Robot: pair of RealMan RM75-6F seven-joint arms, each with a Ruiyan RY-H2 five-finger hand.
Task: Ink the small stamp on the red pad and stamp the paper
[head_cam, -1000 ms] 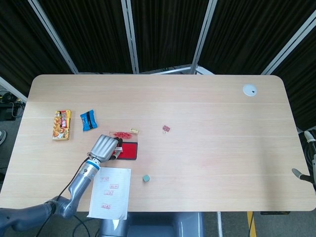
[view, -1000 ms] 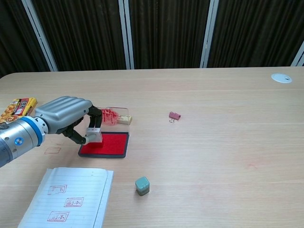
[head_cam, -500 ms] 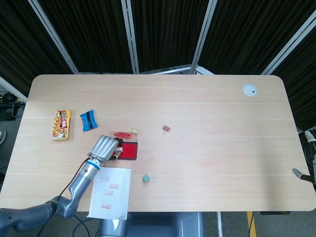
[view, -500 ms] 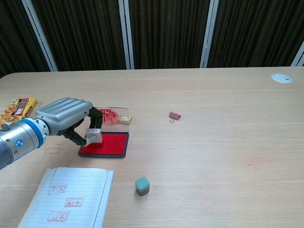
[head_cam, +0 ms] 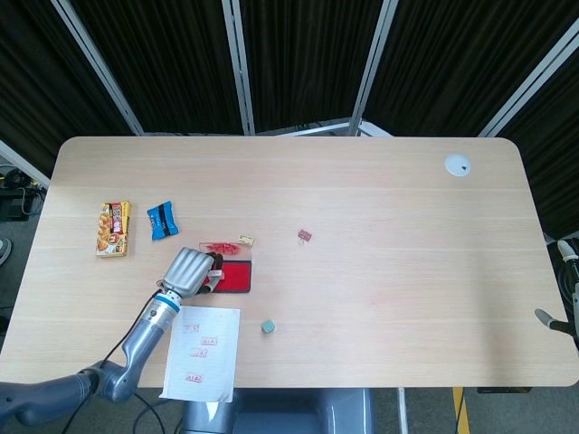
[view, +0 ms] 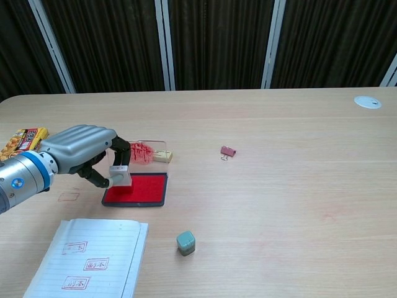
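Note:
My left hand pinches the small pale stamp between thumb and fingers, holding it just above the left end of the red ink pad. The lined paper lies near the table's front edge, left of centre, with four red stamp marks on it. In the head view the hand hides most of the stamp. My right hand shows partly at the right edge of the head view.
The pad's clear lid with a red print lies just behind the pad. A small grey-green cube, a pink binder clip, a yellow snack box, a blue packet and a white disc lie around.
My left hand has shifted slightly left and lifted the stamp a little off the pad's left end.

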